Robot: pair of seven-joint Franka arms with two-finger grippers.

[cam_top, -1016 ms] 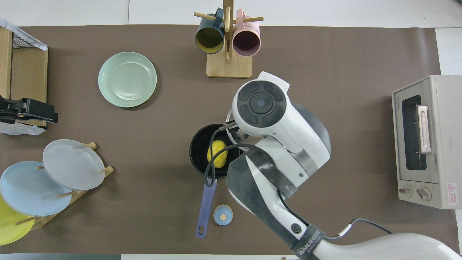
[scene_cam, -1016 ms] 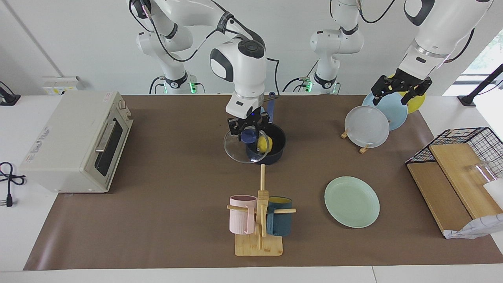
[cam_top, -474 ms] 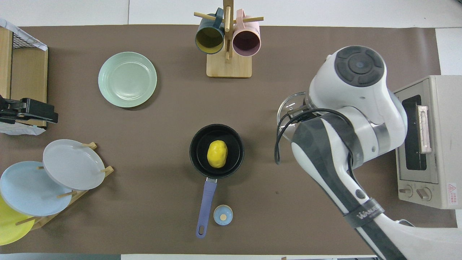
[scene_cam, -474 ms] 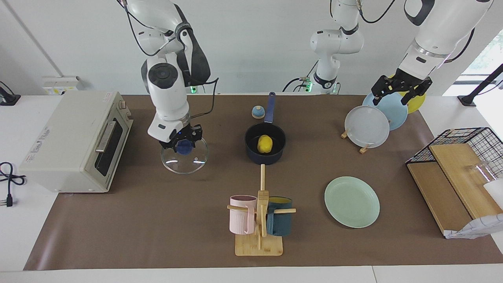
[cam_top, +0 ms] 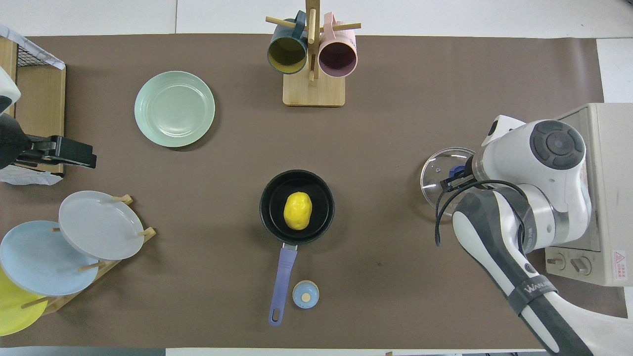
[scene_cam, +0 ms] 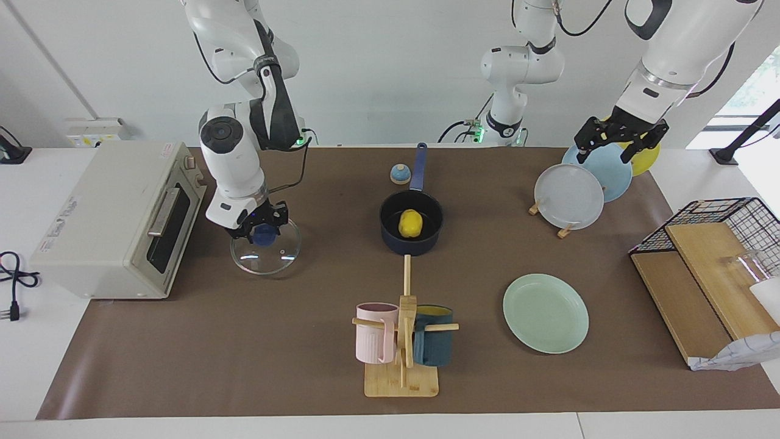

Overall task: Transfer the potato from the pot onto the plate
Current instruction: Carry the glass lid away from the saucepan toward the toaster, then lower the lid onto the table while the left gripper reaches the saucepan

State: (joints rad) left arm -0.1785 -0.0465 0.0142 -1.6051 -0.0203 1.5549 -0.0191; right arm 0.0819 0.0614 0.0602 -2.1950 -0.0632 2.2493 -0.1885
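Observation:
The yellow potato [scene_cam: 411, 223] lies in the open navy pot [scene_cam: 426, 245], whose handle points toward the robots; both show in the overhead view, the potato [cam_top: 297, 211] and the pot [cam_top: 270, 217]. The mint-green plate [scene_cam: 545, 312] lies empty on the mat, farther from the robots, toward the left arm's end; it also shows in the overhead view [cam_top: 174, 109]. My right gripper [scene_cam: 263, 230] is shut on the blue knob of a glass lid [scene_cam: 268, 259], low at the mat beside the toaster oven. My left gripper [scene_cam: 618, 143] waits open over the plate rack.
A toaster oven [scene_cam: 116, 219] stands at the right arm's end. A mug rack [scene_cam: 402, 341] with two mugs stands farther from the robots than the pot. A plate rack [scene_cam: 570, 196], a small blue round piece [scene_cam: 400, 174] and a wire basket with boards [scene_cam: 719, 256] are also there.
My right gripper carried the glass lid off the pot and away toward the toaster oven, lowering it to the mat. The potato is now uncovered. The left arm barely moved.

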